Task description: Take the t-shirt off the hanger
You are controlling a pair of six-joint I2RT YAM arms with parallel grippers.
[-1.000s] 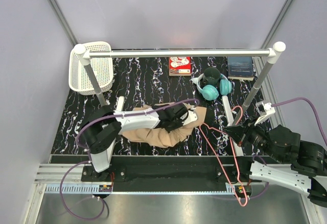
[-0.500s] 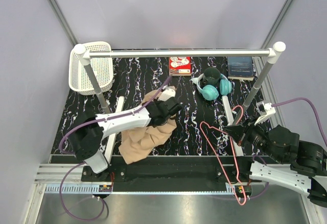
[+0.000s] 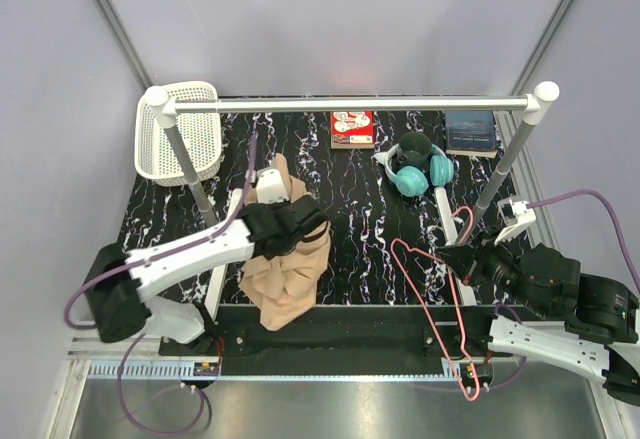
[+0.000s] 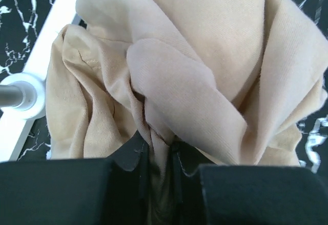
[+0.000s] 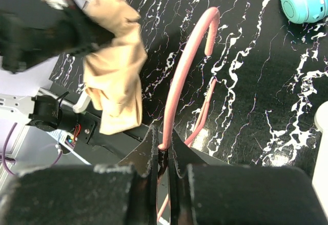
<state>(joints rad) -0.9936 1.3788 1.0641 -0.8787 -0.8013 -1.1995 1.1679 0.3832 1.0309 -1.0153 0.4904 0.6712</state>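
T-shirt first: from the top view, the tan, soft-fabric t-shirt hangs bunched from the left gripper over the table's left front. A second ago it lay across the middle, beside the thin pink-red wire hanger. Since then the left arm has swung left and lifted it, and cloth and hanger now sit well apart. The hanger is bare in the right gripper, so we judge the removal essentially done; only setting the shirt down remains.

On the left wrist view, the left gripper is pinched on a thick fold of the t-shirt, which fills the frame. A metal post with a white foot stands just beside the cloth.

On the right wrist view, the right gripper is clamped on the hanger wire, no fabric on it. The t-shirt dangles in the distance.

The surface is a black, white-veined marble-pattern table. At its back lie a white plastic basket, a small red-and-white book, a dark blue book and teal headphones, under a metal rail with white caps. Pale lilac walls enclose it.
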